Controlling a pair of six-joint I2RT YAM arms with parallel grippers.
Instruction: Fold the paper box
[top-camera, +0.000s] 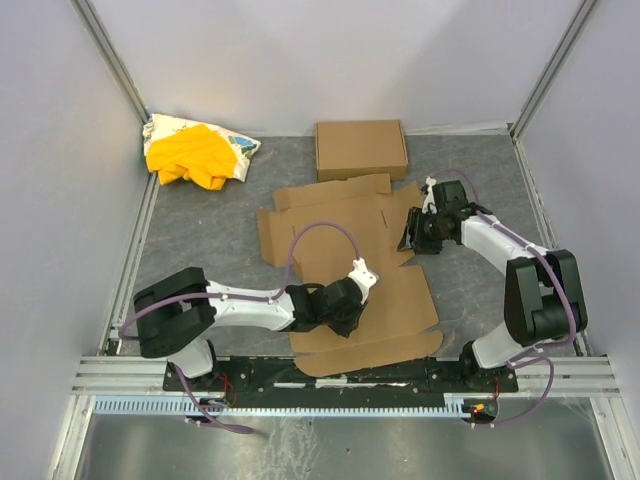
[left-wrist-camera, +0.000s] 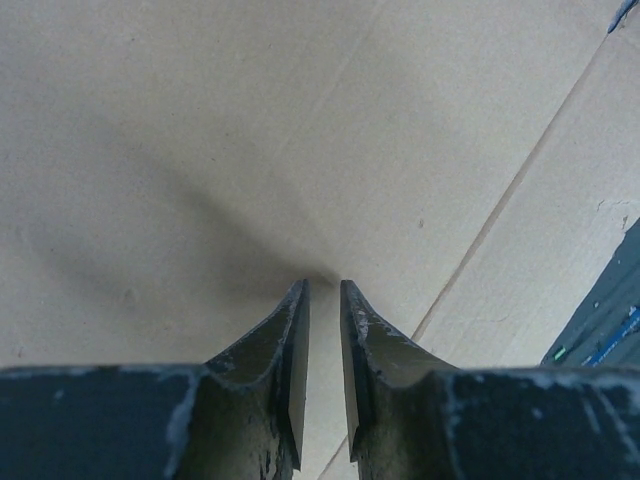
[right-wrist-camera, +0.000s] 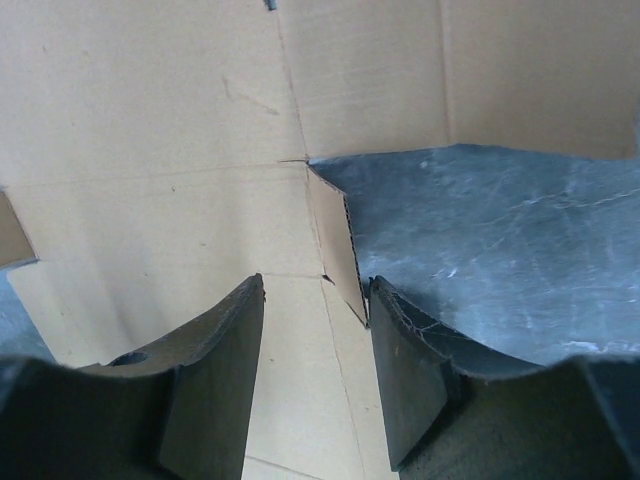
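Left fingers (left-wrist-camera: 285, 350) nearly together, right fingers (right-wrist-camera: 215, 370) apart, over the flat, creased paper box (top-camera: 400, 300).

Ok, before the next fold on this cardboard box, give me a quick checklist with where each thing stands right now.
1. Paper box lying flat and unfolded: ok.
2. Left gripper holding the sheet down: ok, fingers almost together, tips appear to rest on the cardboard.
3. Right gripper open at the sheet's right edge: ok.
4. Small side tab between the right fingers: ok, raised, close to one finger, not pinched.
5. Other carton clear of the far flap: cannot tell, they lie very close.
6. Yellow cloth clear of the sheet: ok.
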